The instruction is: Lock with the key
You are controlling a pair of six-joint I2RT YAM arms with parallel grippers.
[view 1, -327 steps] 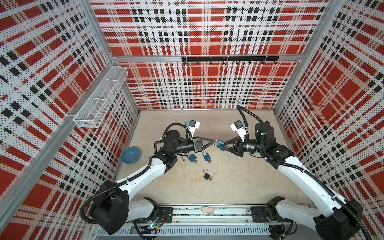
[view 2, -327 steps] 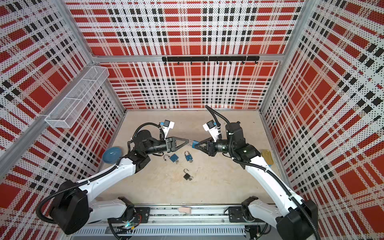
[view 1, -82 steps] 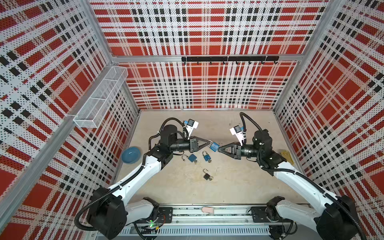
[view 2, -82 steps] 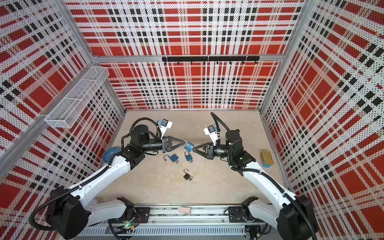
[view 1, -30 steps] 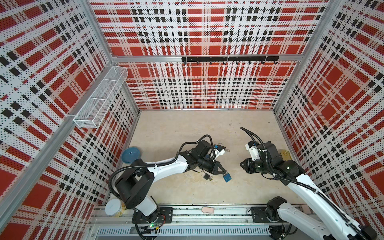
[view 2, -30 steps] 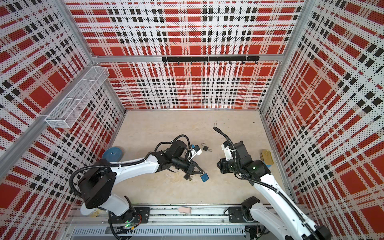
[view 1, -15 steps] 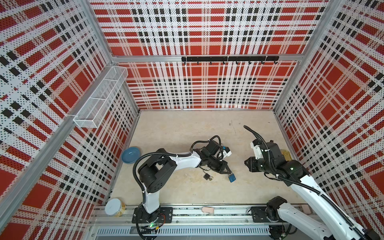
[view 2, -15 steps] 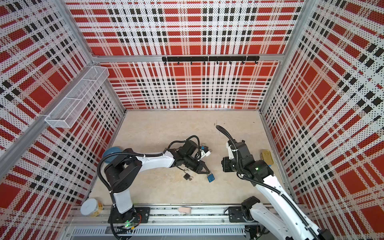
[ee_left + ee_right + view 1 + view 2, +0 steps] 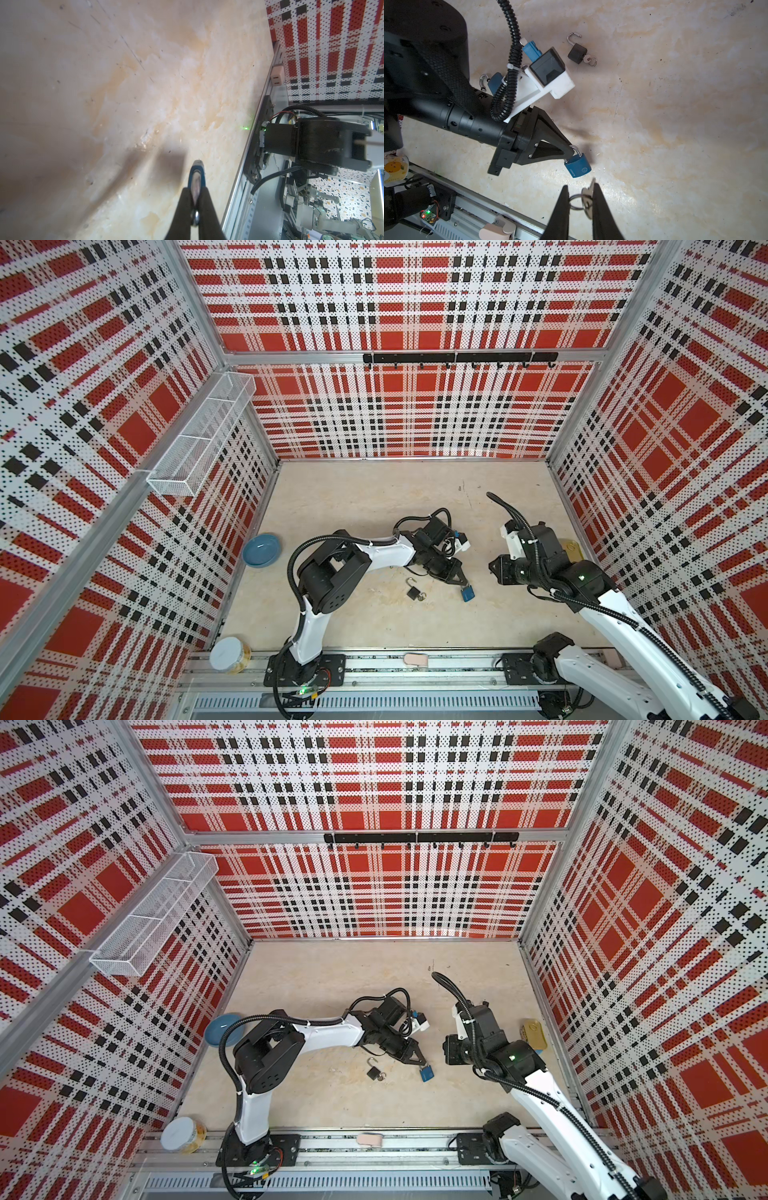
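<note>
My left gripper (image 9: 464,583) (image 9: 422,1063) (image 9: 196,190) is shut on the silver shackle of a blue padlock (image 9: 468,593) (image 9: 427,1073) (image 9: 197,176) (image 9: 578,167), held low over the floor near the middle front. My right gripper (image 9: 494,570) (image 9: 448,1049) (image 9: 581,186) is shut on the key (image 9: 588,193), which hangs on a ring (image 9: 575,201) with another key. The key's tip pokes past the fingertips and points at the blue padlock, a short gap away. The key is too small to make out in the top views.
A black padlock (image 9: 413,592) (image 9: 577,54) lies nearby with its shackle open and a key in it. Another blue padlock (image 9: 493,80) lies under the left arm. A blue bowl (image 9: 262,549), a white-lidded jar (image 9: 226,653) and a yellow tin (image 9: 571,549) stand at the floor's edges.
My left arm has carried the blue padlock a little further right, towards the right gripper. The right gripper has shifted slightly and still holds the key.
</note>
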